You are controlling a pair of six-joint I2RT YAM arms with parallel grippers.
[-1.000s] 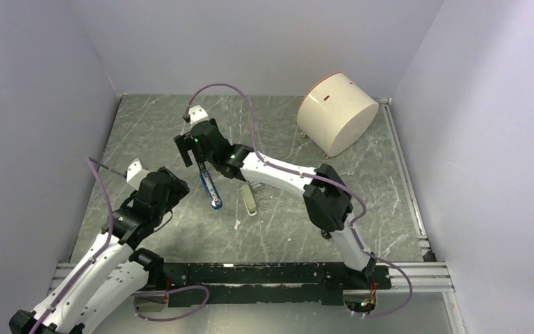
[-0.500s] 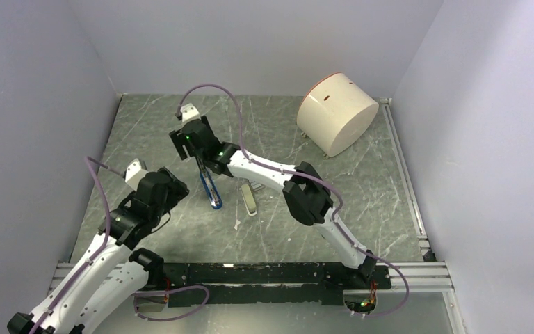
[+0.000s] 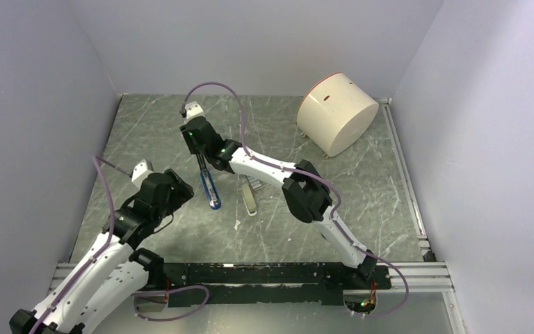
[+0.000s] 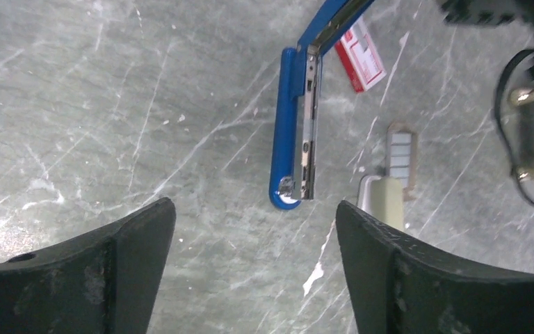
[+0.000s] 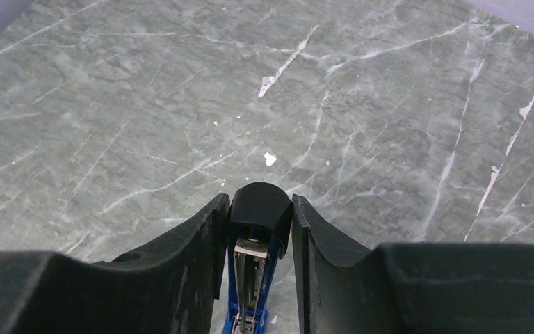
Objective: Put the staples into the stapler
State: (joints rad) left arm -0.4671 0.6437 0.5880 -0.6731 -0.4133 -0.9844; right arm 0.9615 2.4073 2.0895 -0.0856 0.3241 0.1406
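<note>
The blue stapler (image 4: 286, 132) lies hinged open on the table, its silver channel (image 4: 309, 125) facing up; in the top view the stapler (image 3: 211, 189) sits mid-table. My right gripper (image 5: 259, 217) is shut on the stapler's black end (image 5: 259, 207), at the stapler's far end in the top view (image 3: 200, 158). The staples' red-and-white box (image 4: 360, 56) lies just beyond the stapler, and the grey ribbed block of staples (image 4: 399, 152) lies to its right. My left gripper (image 4: 254, 233) hangs open and empty just short of the stapler's near tip, left of it in the top view (image 3: 175, 188).
A beige oblong bar (image 3: 250, 199) lies right of the stapler, touching the staple block's near end (image 4: 382, 202). A large cream cylinder (image 3: 337, 113) lies on its side at the back right. The grey walls close in the table on three sides.
My right gripper has closed on the stapler's far end after shifting slightly back and left. My left gripper has opened wider and edged toward the stapler.
</note>
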